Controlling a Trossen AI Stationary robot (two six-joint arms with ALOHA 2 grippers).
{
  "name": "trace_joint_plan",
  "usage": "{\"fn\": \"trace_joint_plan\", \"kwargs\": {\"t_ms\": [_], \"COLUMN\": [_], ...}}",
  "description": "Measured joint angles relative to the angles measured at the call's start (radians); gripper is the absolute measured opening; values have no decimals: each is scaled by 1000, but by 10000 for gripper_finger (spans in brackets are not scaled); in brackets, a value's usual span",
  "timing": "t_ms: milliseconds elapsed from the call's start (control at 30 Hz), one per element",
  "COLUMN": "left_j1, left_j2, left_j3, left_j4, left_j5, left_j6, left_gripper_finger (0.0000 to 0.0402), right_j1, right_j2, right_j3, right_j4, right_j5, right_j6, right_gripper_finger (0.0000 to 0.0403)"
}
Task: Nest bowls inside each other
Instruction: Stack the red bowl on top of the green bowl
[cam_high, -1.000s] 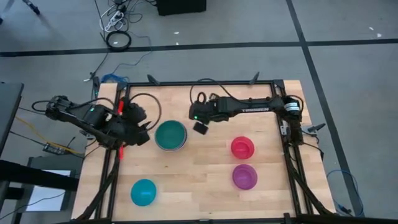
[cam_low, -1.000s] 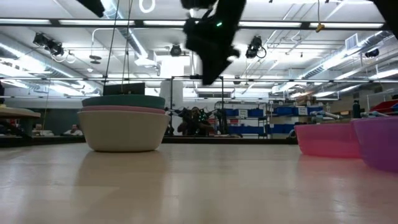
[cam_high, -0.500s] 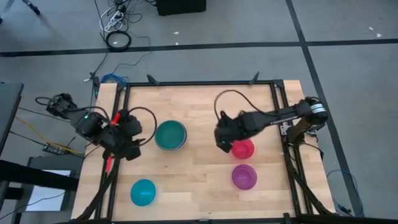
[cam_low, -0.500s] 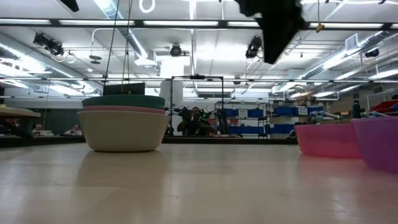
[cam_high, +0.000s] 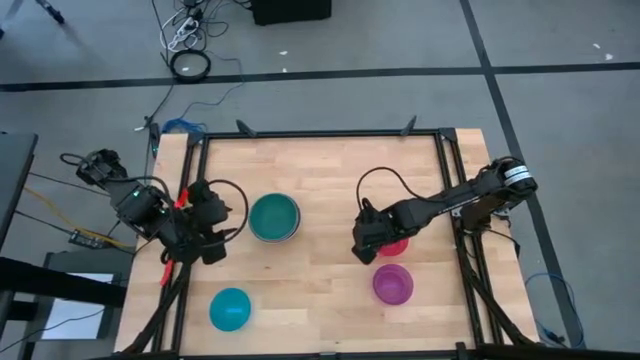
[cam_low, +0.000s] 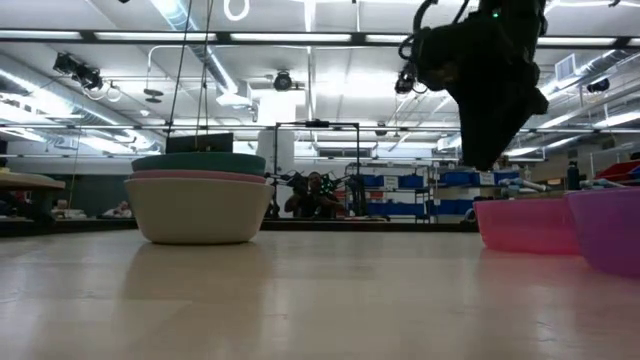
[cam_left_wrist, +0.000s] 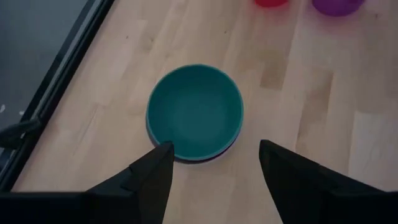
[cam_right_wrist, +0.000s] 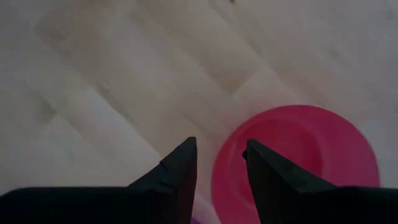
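While three bowls are already sitting nested at table centre, approx 9 o'clock of me, teal bowl topmost over pink bowl and white-grey bowl, three are waiting loose. I'm hovering my right gripper over the red bowl, jaws parted and gripping nothing. Purple bowl is lying at 6 o'clock of red, cyan bowl at the table's 7 o'clock. Left gripper is idling w/ jaws apart. All bowls are looking round, smooth, matte plastic; table pale wood planks.
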Motion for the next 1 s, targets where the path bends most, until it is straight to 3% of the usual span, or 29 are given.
{"fn": "trace_joint_plan", "kwargs": {"t_ms": [600,700,833,1000], "left_j1": [1,1,1,1], "left_j2": [12,12,12,12], "left_j3": [0,0,0,0], "left_j4": [0,0,0,0], "left_j5": [-59,-60,-69,-95], "left_j6": [2,3,3,4], "left_gripper_finger": [245,245,245,245], "right_j1": [-5,-15,-25,-39], "right_j2": [2,2,2,1], "right_j3": [-245,-275,-275,-246], "right_j4": [295,322,343,355], "right_j5": [-14,-22,-21,-23], "right_j6": [92,80,4,-53], "right_gripper_finger": [122,96,18,4]}}
